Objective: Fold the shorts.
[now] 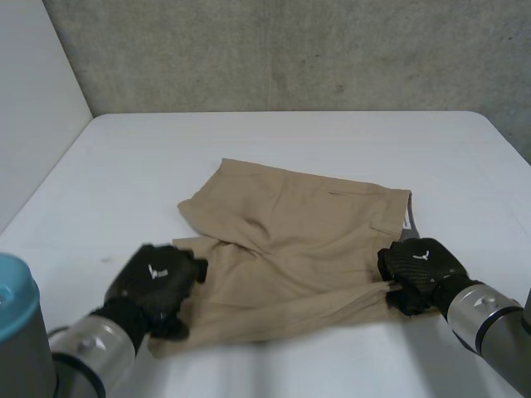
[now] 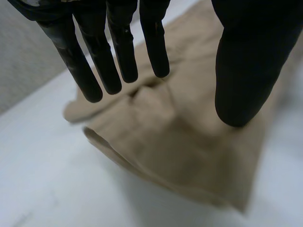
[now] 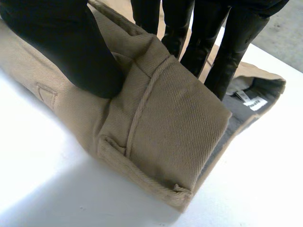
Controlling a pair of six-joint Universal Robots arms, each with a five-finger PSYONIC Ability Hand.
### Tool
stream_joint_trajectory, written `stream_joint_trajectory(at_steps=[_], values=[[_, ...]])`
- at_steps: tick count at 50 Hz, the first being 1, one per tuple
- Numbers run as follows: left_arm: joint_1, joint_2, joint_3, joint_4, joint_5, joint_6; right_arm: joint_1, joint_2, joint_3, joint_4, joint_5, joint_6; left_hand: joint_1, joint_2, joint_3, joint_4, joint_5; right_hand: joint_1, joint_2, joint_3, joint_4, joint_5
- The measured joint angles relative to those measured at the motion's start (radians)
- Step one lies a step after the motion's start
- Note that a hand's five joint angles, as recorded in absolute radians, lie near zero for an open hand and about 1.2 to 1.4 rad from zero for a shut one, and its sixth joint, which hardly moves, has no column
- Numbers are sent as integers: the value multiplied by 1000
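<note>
Evidently a fold is starting: the right hand (image 1: pixel 419 269) pinches the shorts (image 1: pixel 299 240) at their four-o'clock waistband corner; the left hand (image 1: pixel 158 282) hovers straight-fingered and empty at eight o'clock, needing a hem grip next.

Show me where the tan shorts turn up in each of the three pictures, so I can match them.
Head view: the shorts lie mid-table, between the left hand and the right hand.
Left wrist view: the shorts lie under the left hand's straight fingers.
Right wrist view: the shorts, at their folded waistband end, are pinched between the right hand's thumb and fingers.
Shared landmark: the white table around the cloth.
</note>
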Motion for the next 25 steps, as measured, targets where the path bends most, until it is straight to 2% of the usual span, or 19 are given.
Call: stream_joint_trajectory(at_steps=[6, 17, 25], values=[[-19, -39, -45, 12, -9, 3, -12, 0, -4, 1, 0, 23, -128, -139, -143, -151, -146, 0, 0, 0, 0, 0], [-26, -172, -11, 33, -18, 4, -15, 0, 3, -7, 1, 21, -128, -144, -147, -156, -151, 0, 0, 0, 0, 0], [-42, -157, 9, 29, -21, 3, -13, 0, 6, -22, 1, 21, -128, -144, -146, -156, -148, 0, 0, 0, 0, 0]])
